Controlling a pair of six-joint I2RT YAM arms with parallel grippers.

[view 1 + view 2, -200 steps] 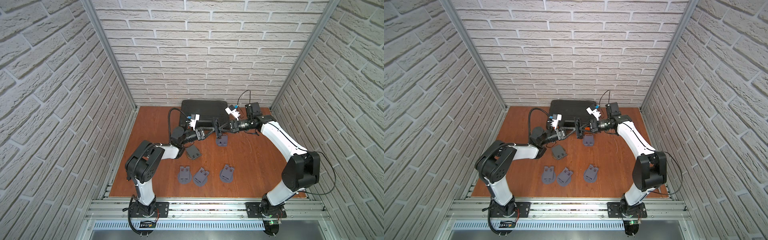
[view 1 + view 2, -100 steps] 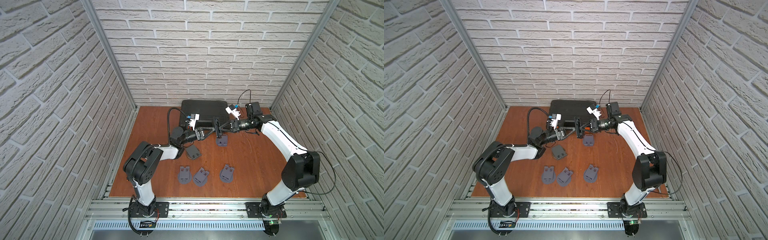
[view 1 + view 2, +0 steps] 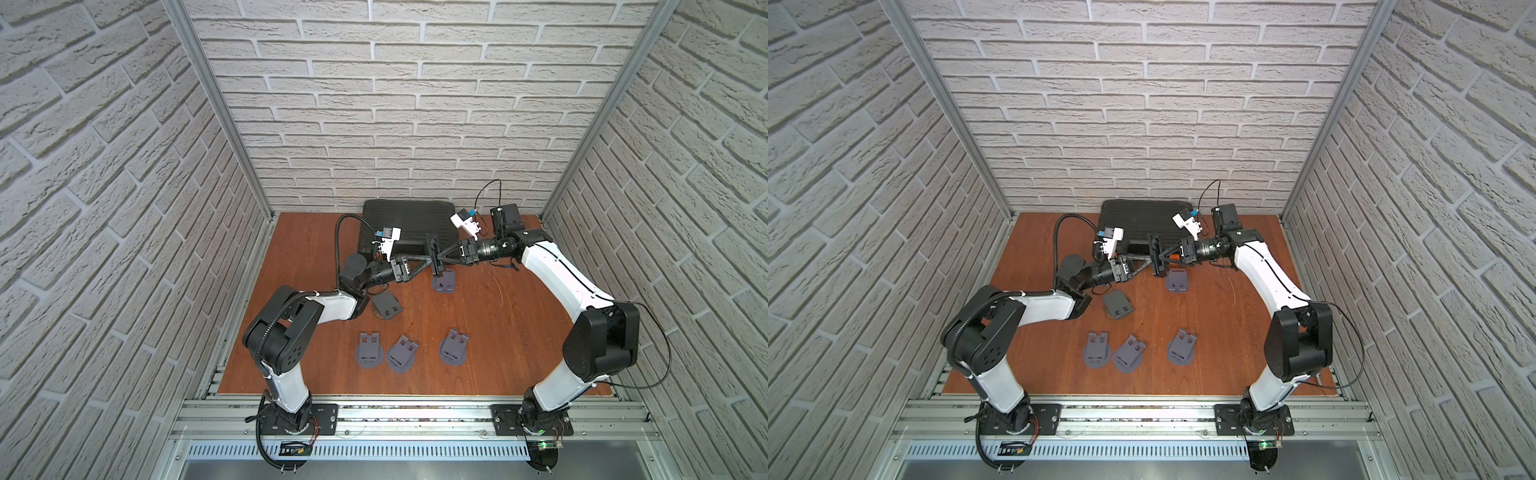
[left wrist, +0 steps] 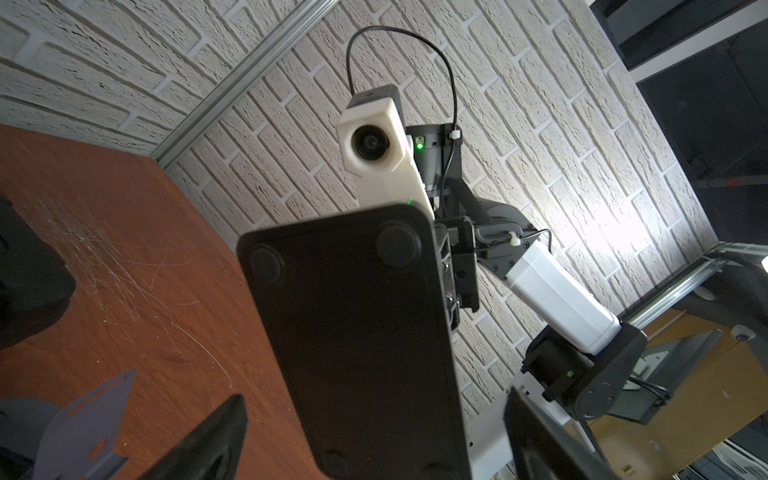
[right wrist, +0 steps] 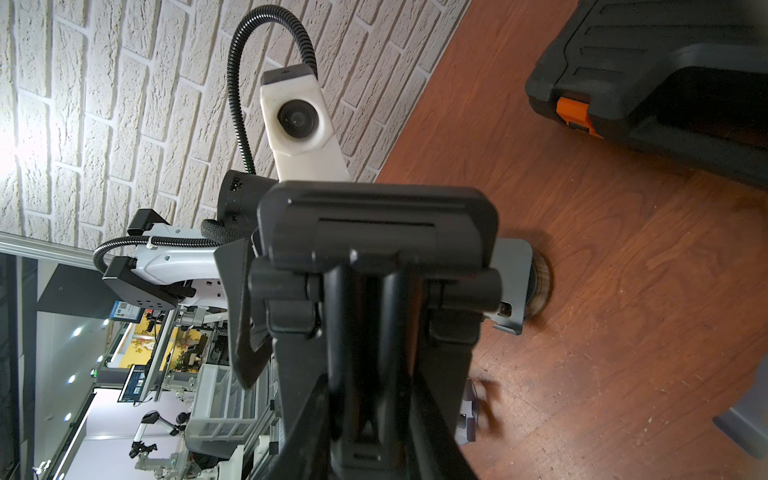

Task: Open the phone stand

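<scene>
**A:** Where's the phone stand (image 3: 433, 249)?

**B:** In the air, at twelve o'clock from the middle of the table (image 3: 498, 332), just in front of the black case (image 3: 407, 220). The right gripper (image 3: 444, 257) is clamped on its folded arm. The left gripper (image 3: 422, 264) has its jaws spread wide on either side of the base plate, and as far as I can see they aren't touching it.

**A:** What could go wrong?

**B:** Only one gripper is holding it. If the left one closes off-centre, the plate could twist. If the hinge is stiff, I reckon the pull could wrench the stand free, and it would drop onto the grey stand (image 3: 444, 283) right below. The two grippers are also nearly nose to nose, so they could bump.

**A:** How many of each?

**B:** Two arms, one case, one black stand held up. Five stands lie on the table:
- the grey one at one o'clock
- a darker stand (image 3: 386, 306) at nine o'clock
- three grey ones in a row at six o'clock (image 3: 369, 351) (image 3: 402, 353) (image 3: 454, 348)
</scene>
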